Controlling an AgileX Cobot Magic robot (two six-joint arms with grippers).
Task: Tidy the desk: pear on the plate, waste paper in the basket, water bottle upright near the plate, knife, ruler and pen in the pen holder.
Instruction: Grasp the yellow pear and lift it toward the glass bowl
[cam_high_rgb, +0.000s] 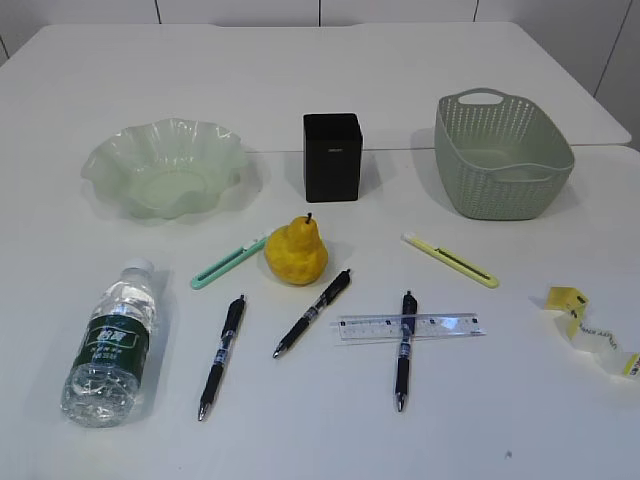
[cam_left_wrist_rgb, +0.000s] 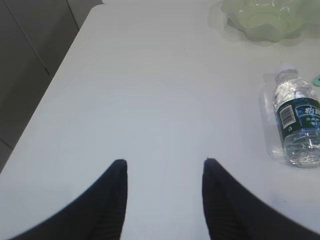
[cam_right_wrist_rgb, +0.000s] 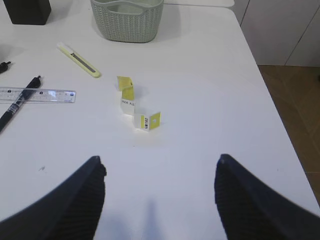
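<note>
A yellow pear (cam_high_rgb: 296, 252) stands mid-table. The green wavy plate (cam_high_rgb: 165, 165) is at back left, the black pen holder (cam_high_rgb: 332, 156) at back centre, the green basket (cam_high_rgb: 502, 153) at back right. The water bottle (cam_high_rgb: 112, 345) lies on its side at front left. A green knife (cam_high_rgb: 228, 264) and a yellow knife (cam_high_rgb: 450, 260) lie flat, as do three pens (cam_high_rgb: 220, 356) and a clear ruler (cam_high_rgb: 410, 326). Yellow-white waste paper (cam_high_rgb: 590, 332) lies at right. My left gripper (cam_left_wrist_rgb: 165, 162) is open over bare table left of the bottle (cam_left_wrist_rgb: 296, 122). My right gripper (cam_right_wrist_rgb: 160, 160) is open just short of the paper (cam_right_wrist_rgb: 135, 104).
The table's left edge (cam_left_wrist_rgb: 45, 95) runs close to my left gripper. The right edge (cam_right_wrist_rgb: 270, 95) drops to a wooden floor. In the right wrist view the basket (cam_right_wrist_rgb: 127, 20), yellow knife (cam_right_wrist_rgb: 79, 60) and ruler (cam_right_wrist_rgb: 37, 95) lie ahead and left.
</note>
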